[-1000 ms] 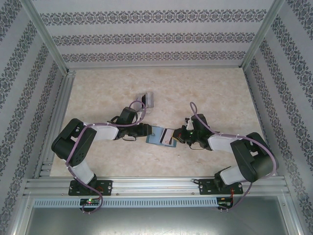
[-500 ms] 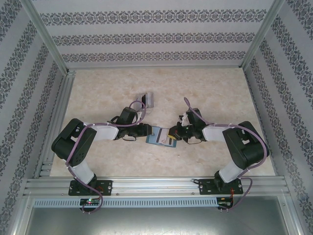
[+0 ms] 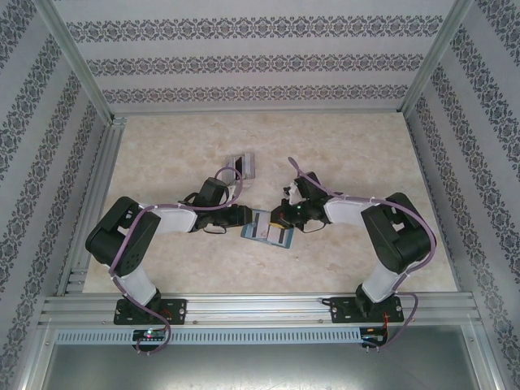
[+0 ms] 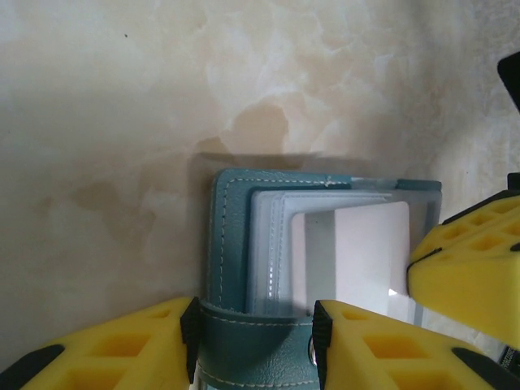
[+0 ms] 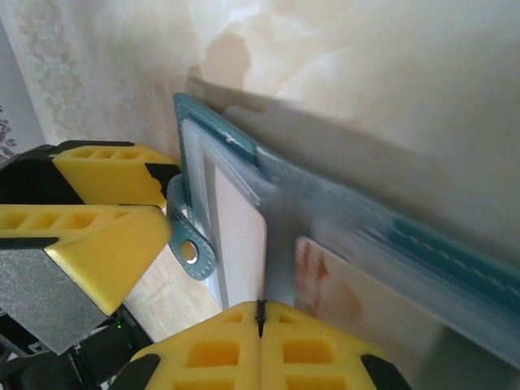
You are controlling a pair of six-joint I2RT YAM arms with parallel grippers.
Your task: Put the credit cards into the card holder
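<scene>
left gripper [image 4: 256,341] sat part open at the card holder [image 4: 231,244], right gripper [image 5: 260,325] pinched a pale credit card [image 5: 242,244]; pushed crooked, it could've jammed on the pocket [image 4: 272,252] edge

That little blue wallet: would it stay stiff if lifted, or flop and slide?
Probably floppy: the wallet looks like soft stitched material with thin pockets, so it may sag at its fold. Flat and seemingly light, it might slide on the smooth table unless the left hand holds it.

The left arm [image 3: 122,231] and right arm [image 3: 398,240] had black joint housings, white links and looping lilac cables [image 3: 120,272]. Both wore yellow fingers [image 4: 97,353] moulded with hollow cells, black-edged.
</scene>
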